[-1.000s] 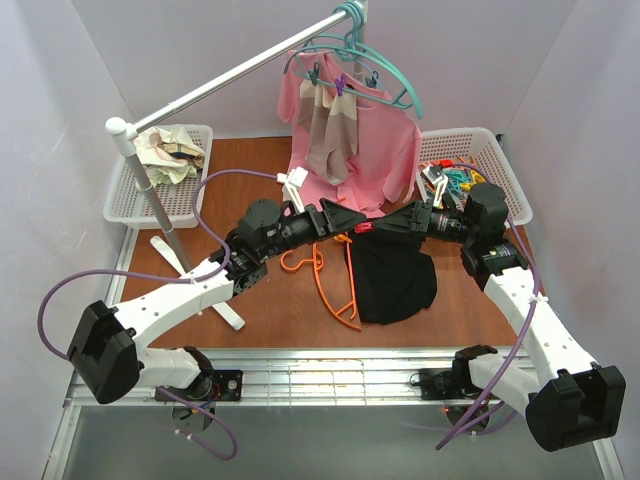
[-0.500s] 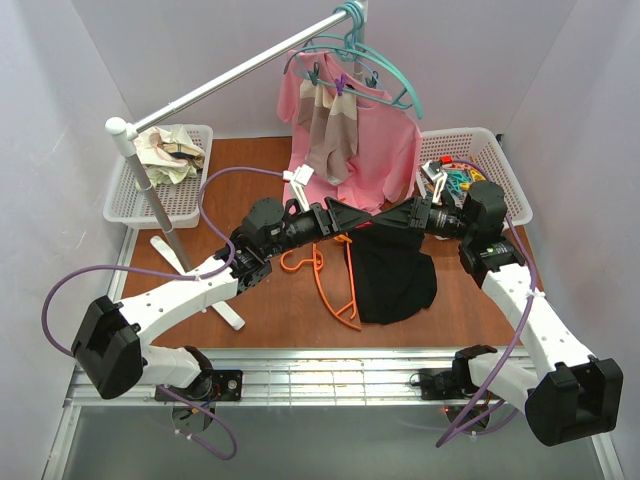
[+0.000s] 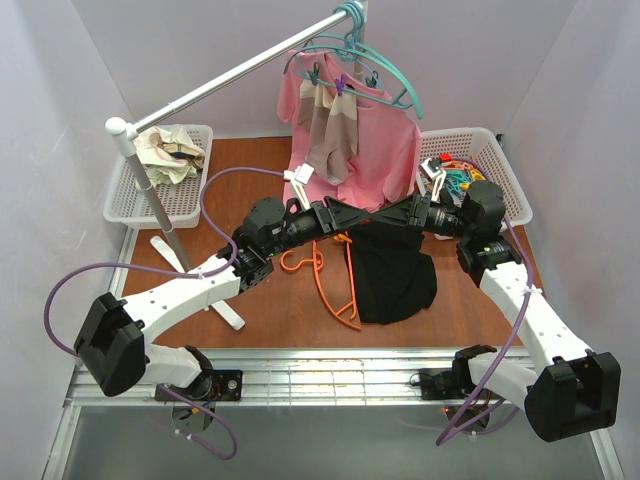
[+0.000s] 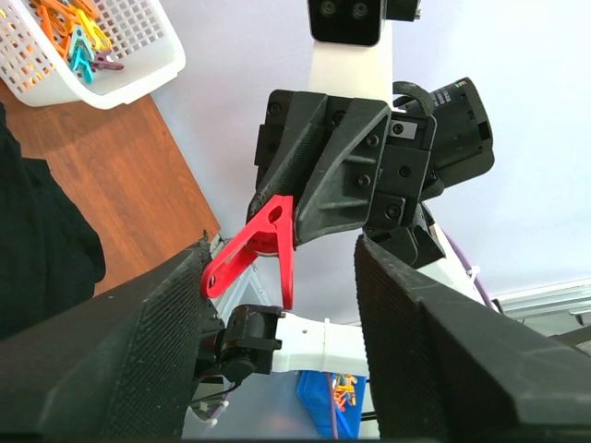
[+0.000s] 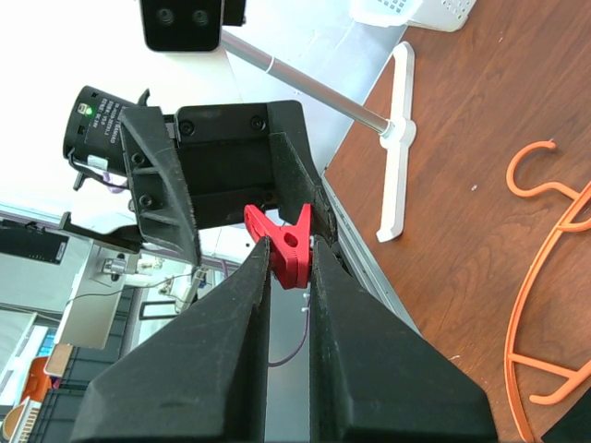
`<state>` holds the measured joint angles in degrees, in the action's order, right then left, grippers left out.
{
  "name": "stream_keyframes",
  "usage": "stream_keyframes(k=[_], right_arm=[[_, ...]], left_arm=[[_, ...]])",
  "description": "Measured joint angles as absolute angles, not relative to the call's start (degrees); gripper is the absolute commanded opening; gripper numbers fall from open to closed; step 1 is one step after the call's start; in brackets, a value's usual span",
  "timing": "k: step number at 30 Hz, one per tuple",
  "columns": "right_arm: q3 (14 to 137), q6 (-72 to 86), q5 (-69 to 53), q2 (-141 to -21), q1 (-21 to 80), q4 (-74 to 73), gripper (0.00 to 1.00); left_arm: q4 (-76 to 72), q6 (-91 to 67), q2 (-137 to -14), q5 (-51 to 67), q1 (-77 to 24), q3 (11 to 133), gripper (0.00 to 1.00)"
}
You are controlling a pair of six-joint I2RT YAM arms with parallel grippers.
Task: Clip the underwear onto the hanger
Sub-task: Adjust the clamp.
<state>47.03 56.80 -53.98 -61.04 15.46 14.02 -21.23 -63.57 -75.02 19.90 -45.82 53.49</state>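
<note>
Clip handover — right gripper (image 5: 291, 257) pinches the red clip (image 4: 254, 247); left gripper (image 4: 282, 251) jaws gape, clip at their mouth. Next, probably: left closes squarely, right releases.

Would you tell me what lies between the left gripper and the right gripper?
A red clothes peg, pinched by the right gripper, pointing into the open left gripper; both wrist views show it.
</note>
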Motion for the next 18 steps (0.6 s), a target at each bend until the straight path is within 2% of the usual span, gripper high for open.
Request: stream_keyframes(k=[8,15,18], right_arm=[[47.0,56.8,-54.2,-61.0,15.5,15.1,0.01],[46.9,56.8,-53.9,-60.9,15.4,15.4,0.01],[46.5,56.8,-53.6,-60.9,15.4,15.6,0.02]], left_arm=[[-21.4,-64.4,-75.6,19.8,-45.8,53.5,0.37],[-21.9,-64.8,-75.7,19.6,-45.6,53.1,0.10],[-22.3,-64.9,-75.7,19.7,-45.6,53.0,0.03]])
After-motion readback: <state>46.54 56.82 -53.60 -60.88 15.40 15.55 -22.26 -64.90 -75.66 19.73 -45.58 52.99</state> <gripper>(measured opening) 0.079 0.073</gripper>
